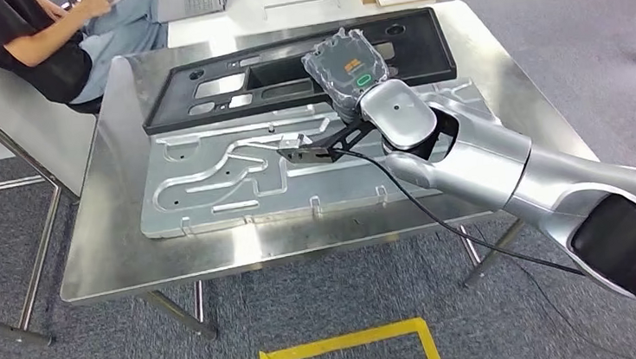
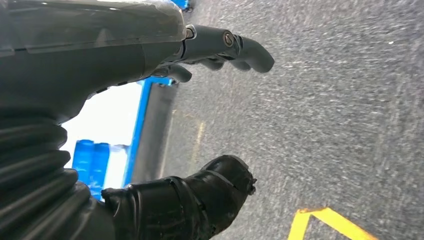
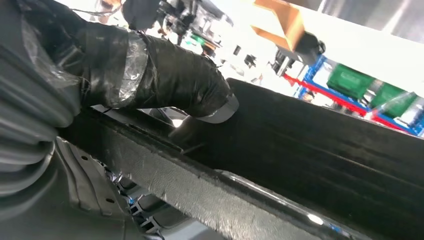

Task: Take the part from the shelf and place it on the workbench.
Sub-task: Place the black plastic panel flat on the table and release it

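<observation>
Head view: the silver right arm reaches from the lower right across a stainless-steel workbench, and the right hand, wrapped in clear film, lies over the near edge of a long black plastic panel with cut-out openings. This black panel is over the far part of the workbench, its near edge overlapping a grey stamped sheet-metal plate with raised ribs that lies nearer the robot. A black cable runs from the wrist down past the table edge. A seated person in a dark shirt is at the far left corner, and yellow floor tape marks the grey carpet below the bench. Left wrist view: the left hand hangs above the grey carpet, its dark fingers and thick thumb apart with nothing between them; a corner of yellow tape shows beyond it. Right wrist view: the taped black thumb of the right hand presses against the rim of the black panel, with the grey plate showing below; whether the remaining fingers clasp the panel cannot be told.
</observation>
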Robot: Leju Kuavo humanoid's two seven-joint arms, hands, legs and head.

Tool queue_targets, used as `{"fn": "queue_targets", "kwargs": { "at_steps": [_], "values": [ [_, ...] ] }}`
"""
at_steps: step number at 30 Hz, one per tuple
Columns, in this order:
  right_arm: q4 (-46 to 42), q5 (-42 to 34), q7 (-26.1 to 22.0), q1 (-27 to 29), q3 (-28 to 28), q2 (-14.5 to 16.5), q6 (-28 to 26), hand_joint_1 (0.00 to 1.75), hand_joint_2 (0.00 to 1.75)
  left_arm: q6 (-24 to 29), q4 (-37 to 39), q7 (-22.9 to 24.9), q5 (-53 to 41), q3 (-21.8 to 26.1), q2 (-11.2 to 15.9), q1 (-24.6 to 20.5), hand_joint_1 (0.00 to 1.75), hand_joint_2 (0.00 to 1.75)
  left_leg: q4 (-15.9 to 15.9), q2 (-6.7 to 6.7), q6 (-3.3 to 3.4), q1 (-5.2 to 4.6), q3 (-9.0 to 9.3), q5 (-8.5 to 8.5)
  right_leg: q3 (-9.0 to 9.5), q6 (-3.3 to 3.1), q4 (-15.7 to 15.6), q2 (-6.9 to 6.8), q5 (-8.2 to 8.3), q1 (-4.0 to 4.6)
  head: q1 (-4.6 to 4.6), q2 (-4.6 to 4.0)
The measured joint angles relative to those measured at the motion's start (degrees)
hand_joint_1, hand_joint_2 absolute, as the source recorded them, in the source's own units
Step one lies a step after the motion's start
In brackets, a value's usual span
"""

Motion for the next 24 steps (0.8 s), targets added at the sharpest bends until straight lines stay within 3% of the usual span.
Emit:
{"fn": "queue_targets", "kwargs": {
  "at_steps": [2, 3, 4, 5, 7, 9, 11, 14, 17, 19, 20, 21, 23, 24],
  "values": [
    [0.46, 0.08, -0.16, 0.2, 0.04, 0.11, -0.24, 1.75, 1.75, -0.06, 0.0, -0.12, -0.03, 0.0, 0.0, -0.07, 0.0, 1.75, 0.03, 0.03, 0.5, -0.18, 0.21, -0.2, -3.67, 0.01, 6.8, -0.07, -2.65, 0.09, 0.04, 0.0],
    [0.67, 0.1, -0.2, 0.45, 0.08, 0.16, -0.27, 1.75, 1.75, -0.07, 0.0, -0.16, -0.04, 0.0, 0.0, -0.11, 0.0, 1.75, 0.18, -0.01, 0.63, -0.21, 0.23, -0.38, -5.38, 0.05, 9.51, -0.08, -3.21, 0.1, 0.04, 0.0],
    [0.87, 0.1, -0.25, 0.71, 0.12, 0.18, -0.25, 1.75, 1.75, -0.07, 0.0, -0.19, -0.05, 0.0, 0.0, -0.12, 0.0, 1.75, 0.37, -0.09, 0.69, -0.22, 0.27, -0.61, -6.3, 0.08, 10.44, -0.08, -2.72, 0.08, 0.07, 0.0],
    [1.06, 0.1, -0.26, 0.92, 0.15, 0.18, -0.24, 1.75, 1.75, -0.07, 0.0, -0.19, -0.05, 0.01, -0.01, -0.1, 0.0, 1.75, 0.65, -0.18, 0.65, -0.21, 0.31, -0.9, -6.27, 0.1, 9.37, -0.1, -1.3, 0.03, 0.07, 0.0],
    [1.31, 0.11, -0.27, 1.02, 0.13, 0.19, -0.22, 1.75, 1.75, -0.07, 0.0, -0.15, -0.03, 0.02, -0.02, 0.05, 0.0, 1.75, 1.53, -0.32, 0.27, -0.16, 0.34, -1.72, -3.93, 0.01, 3.04, -0.19, 2.56, -0.05, 0.06, -0.01],
    [1.45, 0.14, -0.27, 0.92, 0.11, 0.31, -0.22, 1.75, 1.75, -0.07, 0.0, -0.06, -0.02, 0.04, -0.01, 0.12, 0.0, 1.75, 2.58, -0.37, -0.36, -0.39, 0.02, -2.52, -1.76, -0.33, -1.81, -0.2, 4.18, 0.07, 0.0, -0.01],
    [1.62, 0.16, -0.26, 0.94, 0.12, 0.43, -0.24, 1.75, 1.75, -0.07, 0.0, 0.15, -0.01, 0.06, -0.01, 0.08, 0.0, 1.75, 2.87, -0.37, -0.87, -0.55, -0.17, -2.78, -1.33, -0.84, -2.62, -0.09, 3.94, 0.33, -0.06, 0.0],
    [1.92, 0.03, -0.07, 1.05, 0.09, 0.44, -0.35, 1.75, 1.75, -0.08, 0.0, 0.55, 0.02, 0.07, -0.1, 0.03, 0.0, 1.75, 3.98, -0.27, -1.63, -0.38, -0.47, -3.78, -0.84, -1.71, -3.09, 0.02, 3.95, -0.02, -0.18, -0.01],
    [2.17, -0.03, 0.02, 1.32, 0.05, 0.44, -0.45, 1.75, 1.75, -0.08, 0.0, 0.59, 0.04, 0.12, -0.1, 0.03, 0.0, 1.75, 12.39, -0.18, -2.68, 0.0, -4.65, -7.41, -0.08, -2.27, -3.38, 0.03, 3.69, -0.21, -0.41, -0.02],
    [2.38, -0.03, 0.0, 1.86, 0.08, 0.44, -0.46, 1.75, 1.75, -0.09, 0.0, 0.57, 0.04, 0.23, -0.08, 0.05, 0.0, 1.75, 17.33, -0.17, -2.97, 0.2, -7.7, -8.32, 0.35, -2.41, -3.37, 0.03, 3.37, -0.19, -0.41, -0.01],
    [2.45, -0.03, -0.01, 2.17, 0.08, 0.44, -0.45, 1.75, 1.75, -0.09, 0.0, 0.56, 0.04, 0.28, -0.09, 0.07, 0.0, 1.75, 17.14, -0.17, -2.95, 0.24, -8.02, -7.36, 0.6, -2.39, -3.37, 0.05, 3.18, -0.18, -0.4, -0.01],
    [2.49, -0.03, -0.01, 2.39, 0.08, 0.44, -0.45, 1.75, 1.75, -0.1, 0.0, 0.56, 0.04, 0.31, -0.11, 0.1, 0.0, 1.75, 14.87, -0.17, -2.8, 0.24, -7.27, -5.54, 0.89, -2.31, -3.38, 0.09, 2.99, -0.16, -0.4, 0.0],
    [2.53, -0.03, -0.01, 2.52, 0.05, 0.44, -0.45, 1.75, 1.75, -0.1, 0.0, 0.51, 0.04, 0.34, -0.07, 0.14, 0.0, 1.75, 7.58, -0.2, -2.19, 0.06, -4.09, -1.61, 1.47, -2.08, -3.49, 0.17, 2.6, -0.08, -0.36, 0.0],
    [2.56, -0.03, 0.01, 2.48, 0.03, 0.44, -0.45, 1.75, 1.75, -0.11, 0.0, 0.41, 0.04, 0.37, -0.03, 0.13, 0.0, 1.75, 4.5, -0.22, -1.82, -0.14, -2.62, -0.62, 1.63, -1.86, -3.6, 0.22, 2.48, -0.05, -0.35, 0.0]
  ]
}}
